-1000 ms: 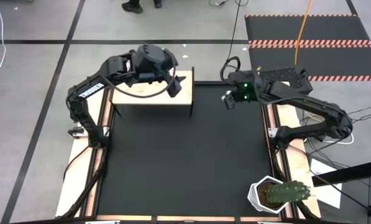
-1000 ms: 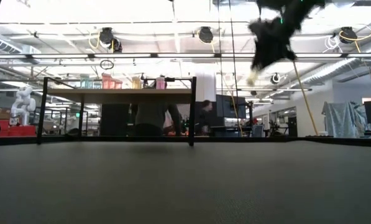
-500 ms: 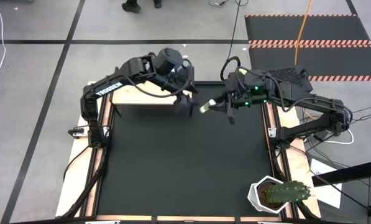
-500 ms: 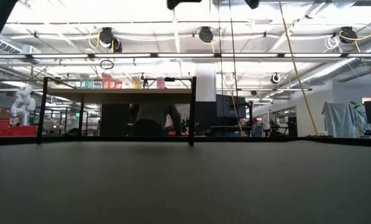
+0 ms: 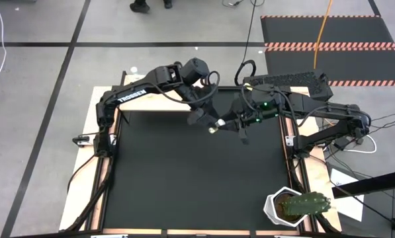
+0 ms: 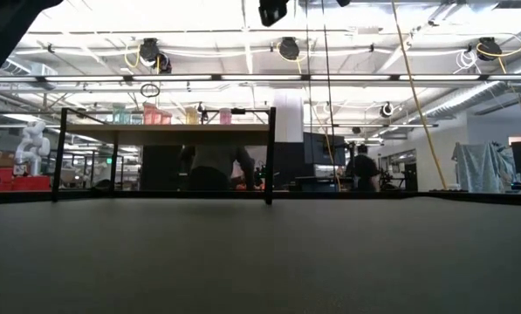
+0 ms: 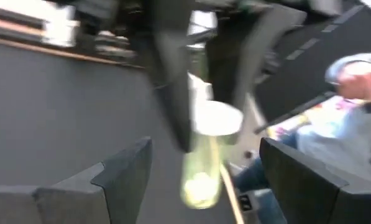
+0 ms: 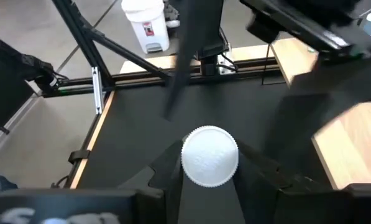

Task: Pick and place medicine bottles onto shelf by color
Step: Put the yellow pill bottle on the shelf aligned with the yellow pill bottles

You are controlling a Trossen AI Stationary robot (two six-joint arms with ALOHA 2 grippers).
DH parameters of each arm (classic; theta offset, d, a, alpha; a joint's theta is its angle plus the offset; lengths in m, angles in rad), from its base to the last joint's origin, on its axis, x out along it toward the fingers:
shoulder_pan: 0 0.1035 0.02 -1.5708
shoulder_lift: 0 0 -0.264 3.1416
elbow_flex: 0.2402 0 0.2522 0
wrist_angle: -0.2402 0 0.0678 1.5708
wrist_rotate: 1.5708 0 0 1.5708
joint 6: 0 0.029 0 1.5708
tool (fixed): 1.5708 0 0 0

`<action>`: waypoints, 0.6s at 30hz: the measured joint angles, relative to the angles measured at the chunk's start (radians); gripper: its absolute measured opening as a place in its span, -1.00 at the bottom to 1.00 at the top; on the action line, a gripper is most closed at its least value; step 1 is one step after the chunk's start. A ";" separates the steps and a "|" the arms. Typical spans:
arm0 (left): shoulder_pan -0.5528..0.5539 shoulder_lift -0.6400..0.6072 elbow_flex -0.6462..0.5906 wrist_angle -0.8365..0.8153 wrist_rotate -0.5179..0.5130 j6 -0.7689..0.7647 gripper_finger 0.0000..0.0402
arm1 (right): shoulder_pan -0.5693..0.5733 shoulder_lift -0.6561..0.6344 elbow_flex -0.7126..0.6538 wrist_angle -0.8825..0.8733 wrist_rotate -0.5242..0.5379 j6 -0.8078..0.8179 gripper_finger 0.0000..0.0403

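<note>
Above the black worktop [image 5: 184,172], upper centre of frame, the right gripper [image 5: 218,125] is pinching a yellow bottle [image 5: 214,127], long axis pointing toward the left gripper [image 5: 198,112], which is waiting spread just beside.

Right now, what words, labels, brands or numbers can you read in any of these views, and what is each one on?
"TROSSEN": white lettering along the left arm, high view.
Red label on the white bucket, right wrist view: too small to read.
Medicine bottle: plain white cap, no text shows.
Nothing else is legible.
</note>
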 joint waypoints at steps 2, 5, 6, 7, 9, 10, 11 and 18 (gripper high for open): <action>-0.008 0.004 0.000 0.031 0.035 -0.001 0.49 | 0.003 0.000 0.000 -0.001 0.000 -0.007 -0.44; -0.009 0.006 0.001 0.049 0.067 -0.019 0.49 | 0.004 -0.001 0.000 -0.001 -0.014 -0.023 -0.44; -0.009 0.008 0.001 0.049 0.070 -0.022 0.49 | 0.004 -0.001 0.000 0.000 -0.016 -0.025 -0.44; -0.011 0.013 0.001 0.050 0.070 -0.026 0.49 | 0.003 0.000 0.000 0.001 -0.018 -0.025 -0.44; -0.014 0.020 0.001 0.050 0.074 -0.035 0.49 | 0.003 0.000 0.000 0.002 -0.016 -0.032 -0.44; -0.016 0.023 0.001 0.046 0.074 -0.037 0.49 | 0.003 0.000 0.000 0.009 -0.016 -0.038 -0.44; -0.019 0.026 0.000 0.044 0.074 -0.042 0.49 | 0.003 0.000 0.000 0.016 -0.016 -0.046 -0.44; -0.029 0.039 0.000 0.050 0.079 -0.069 0.49 | 0.003 -0.001 0.000 0.039 -0.019 -0.094 -0.44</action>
